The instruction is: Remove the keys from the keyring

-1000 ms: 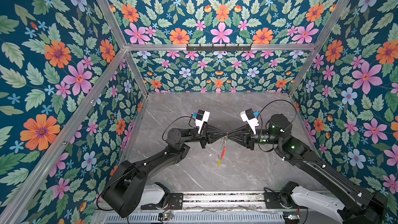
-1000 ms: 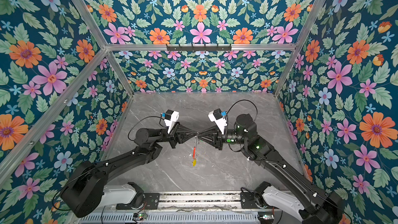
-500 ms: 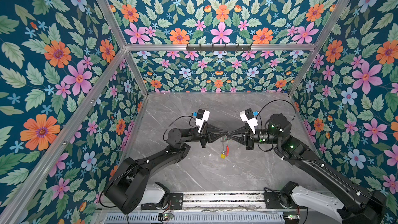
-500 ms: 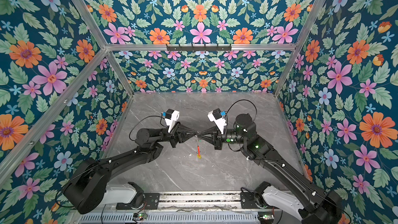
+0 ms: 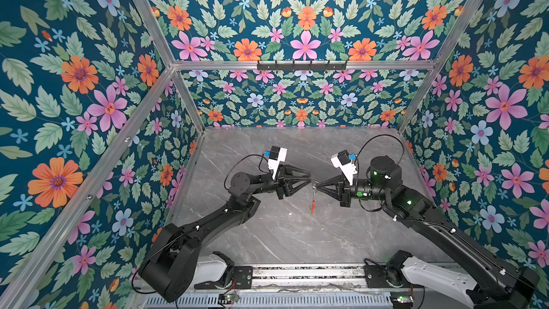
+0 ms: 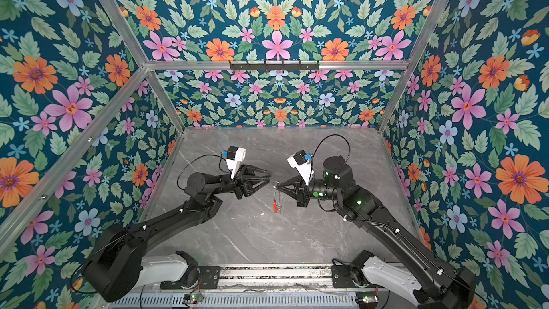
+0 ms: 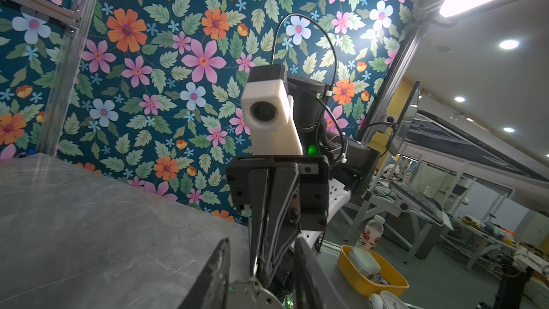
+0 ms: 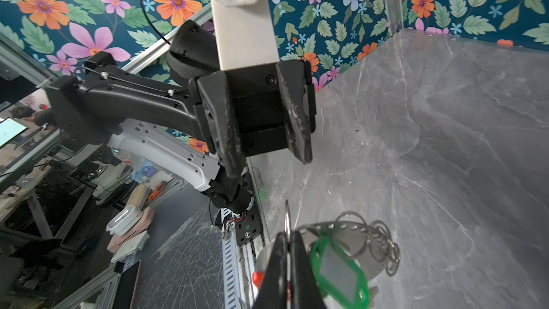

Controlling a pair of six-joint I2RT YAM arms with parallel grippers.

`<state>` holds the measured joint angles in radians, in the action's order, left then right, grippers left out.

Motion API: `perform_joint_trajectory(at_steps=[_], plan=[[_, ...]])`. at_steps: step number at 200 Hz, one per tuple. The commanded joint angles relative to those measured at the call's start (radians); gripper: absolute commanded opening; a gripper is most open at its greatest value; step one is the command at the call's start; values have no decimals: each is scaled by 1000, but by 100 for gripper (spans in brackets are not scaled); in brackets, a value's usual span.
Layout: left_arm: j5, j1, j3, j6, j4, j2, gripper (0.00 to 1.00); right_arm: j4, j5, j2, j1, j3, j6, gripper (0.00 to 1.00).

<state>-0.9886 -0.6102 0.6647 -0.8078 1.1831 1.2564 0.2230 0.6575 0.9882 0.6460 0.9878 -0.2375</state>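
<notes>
Right wrist view: the keyring (image 8: 341, 225) hangs in the air above the grey marble table (image 8: 445, 144). It is a thin grey wire loop with small silver rings (image 8: 386, 248) bunched along one side. The green-headed key (image 8: 338, 271) dangles from it, just beside the fingers that hold the bundle. The yellow-headed key cannot be made out here.

The right gripper (image 8: 288, 248) has its fingers pressed tight together on a thin piece of wire ring at the top of the bundle. Whether that wire is the main loop or a key's own tiny ring is too fine to tell. Facing it, near but not touching, the left gripper (image 8: 270, 164) has its fingers moderately apart with nothing between them.

In both top views the two grippers point at each other over the middle of the table. The bundle hangs straight down from the right one, with its red sleeve (image 5: 312, 204) at the low end.

The keys look to be on the ring yet, so the step in hand seems to be the left gripper finding a hold. Next, it likely needs to line up and close on a key or its small ring — a fine, thin target — while the right holds the loop steady.
</notes>
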Motion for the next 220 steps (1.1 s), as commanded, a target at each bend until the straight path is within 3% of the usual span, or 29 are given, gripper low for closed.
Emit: perform_joint_trajectory(at_steps=[1,61,99,120,146,220], plan=[[37,0,28,176,-267,-43,39,118,-54,-2,1,39,67,0],[-10,-15,123,311,-597,-64,41,384,-84,61,12,177,191,0],[-87,-40,177,356,-725,-50,42,438,-98,93,38,217,238,0],[-83,-62,219,448,-877,-49,42,441,-99,105,50,229,257,0],[-85,-91,243,519,-976,-50,36,422,-103,110,50,230,265,0],[-89,-102,228,552,-982,-80,17,387,-126,121,50,235,265,0]])
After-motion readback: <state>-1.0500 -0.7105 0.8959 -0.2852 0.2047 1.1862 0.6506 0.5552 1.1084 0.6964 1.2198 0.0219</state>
